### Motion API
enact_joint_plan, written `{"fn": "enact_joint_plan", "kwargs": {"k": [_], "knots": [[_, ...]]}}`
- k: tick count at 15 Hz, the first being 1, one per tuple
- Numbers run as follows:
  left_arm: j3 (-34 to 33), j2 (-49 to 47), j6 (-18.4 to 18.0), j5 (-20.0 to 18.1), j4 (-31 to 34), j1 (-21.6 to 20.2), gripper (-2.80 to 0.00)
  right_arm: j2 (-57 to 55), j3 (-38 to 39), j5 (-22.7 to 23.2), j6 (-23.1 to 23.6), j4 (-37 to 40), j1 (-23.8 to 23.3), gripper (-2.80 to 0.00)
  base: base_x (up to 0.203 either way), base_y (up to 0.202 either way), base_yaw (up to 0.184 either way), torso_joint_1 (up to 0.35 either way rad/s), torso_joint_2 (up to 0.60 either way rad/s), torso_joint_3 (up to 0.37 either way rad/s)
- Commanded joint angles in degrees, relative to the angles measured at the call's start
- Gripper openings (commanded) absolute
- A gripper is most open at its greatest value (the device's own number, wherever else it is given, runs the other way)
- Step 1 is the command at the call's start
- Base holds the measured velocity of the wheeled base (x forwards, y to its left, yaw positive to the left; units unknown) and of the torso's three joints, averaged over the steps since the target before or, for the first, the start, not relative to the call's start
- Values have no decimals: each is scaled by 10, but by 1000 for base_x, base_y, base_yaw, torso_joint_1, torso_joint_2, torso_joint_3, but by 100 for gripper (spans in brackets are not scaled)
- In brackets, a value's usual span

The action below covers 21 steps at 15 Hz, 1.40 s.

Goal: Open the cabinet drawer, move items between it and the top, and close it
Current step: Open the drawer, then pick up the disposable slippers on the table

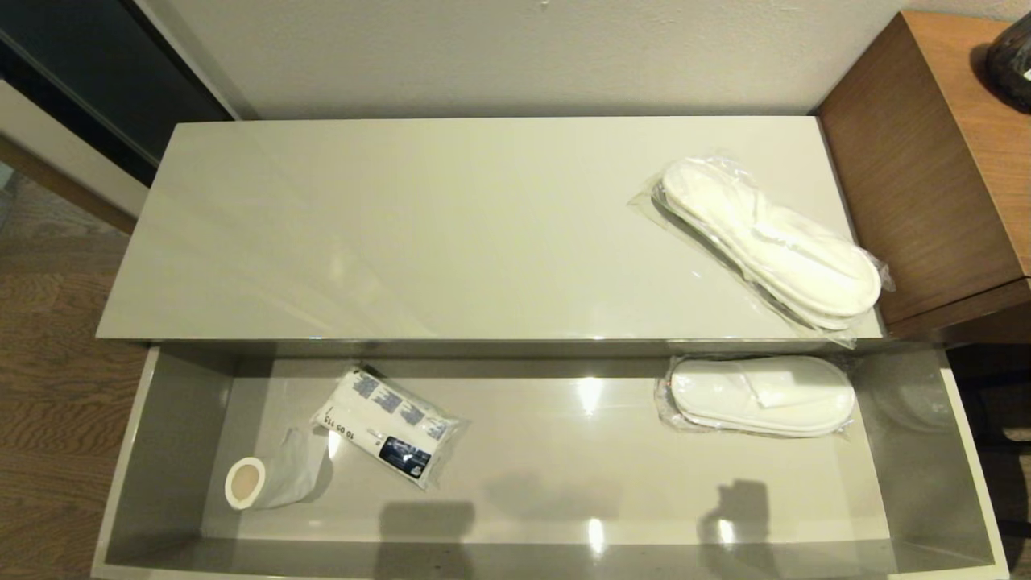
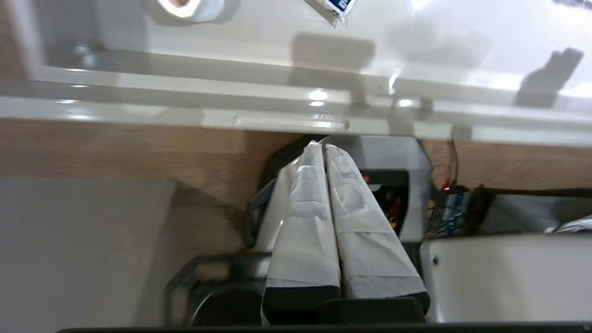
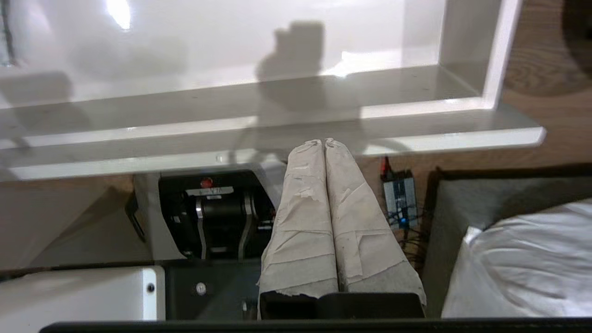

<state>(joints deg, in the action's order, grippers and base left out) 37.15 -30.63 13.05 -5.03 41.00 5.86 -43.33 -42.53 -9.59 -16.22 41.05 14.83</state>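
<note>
The cabinet drawer (image 1: 173, 435) stands pulled out below the glossy top (image 1: 443, 225). One pair of bagged white slippers (image 1: 773, 242) lies on the top at the right, and another pair (image 1: 761, 395) lies in the drawer's right part. The toilet-paper roll (image 1: 246, 482) rests on its side in the drawer's left part, its tail loose. Neither arm shows in the head view. My left gripper (image 2: 322, 147) is shut and empty, just outside the drawer's front rim (image 2: 286, 121); the roll (image 2: 185, 7) lies beyond it. My right gripper (image 3: 323, 142) is shut and empty, outside the front rim (image 3: 416, 136) near the drawer's right end.
A white packet with blue printing (image 1: 391, 424) lies in the drawer beside the roll. A brown wood-grain desk (image 1: 926, 161) abuts the cabinet on the right. Wooden floor (image 1: 48, 387) lies to the left. The robot's base (image 3: 217, 217) and white bedding (image 3: 522, 263) sit below the grippers.
</note>
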Motion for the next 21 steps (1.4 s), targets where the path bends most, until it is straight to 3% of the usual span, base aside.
{"fn": "enact_joint_plan", "kwargs": {"k": [1,4,5,7,8,10,16,19,21], "knots": [[64,72,-9,1,100,-16,-280,69,-33,-1,-2,65,-7,-280,0,0,0,0,0,0],[119,92,-12,2,155,-73,-280,115,-109,1,-4,171,-46,-280,0,0,0,0,0,0],[121,94,-13,2,159,-75,-280,119,-115,3,-4,181,-51,-280,0,0,0,0,0,0],[171,117,-12,-2,234,-91,-280,162,-131,25,4,237,-94,-280,0,0,0,0,0,0],[194,138,-12,-3,281,-99,-280,198,-134,34,16,264,-119,-280,0,0,0,0,0,0],[219,144,-12,-4,308,-104,-280,247,-131,43,76,297,-147,-280,0,0,0,0,0,0],[224,144,-9,-8,320,-104,-280,305,-38,62,146,287,-165,-280,0,0,0,0,0,0],[228,144,-9,-9,324,-104,-280,310,-25,59,151,272,-165,-280,0,0,0,0,0,0],[266,144,-12,-20,358,-104,-280,330,-28,41,195,248,-155,-280,0,0,0,0,0,0]]}}
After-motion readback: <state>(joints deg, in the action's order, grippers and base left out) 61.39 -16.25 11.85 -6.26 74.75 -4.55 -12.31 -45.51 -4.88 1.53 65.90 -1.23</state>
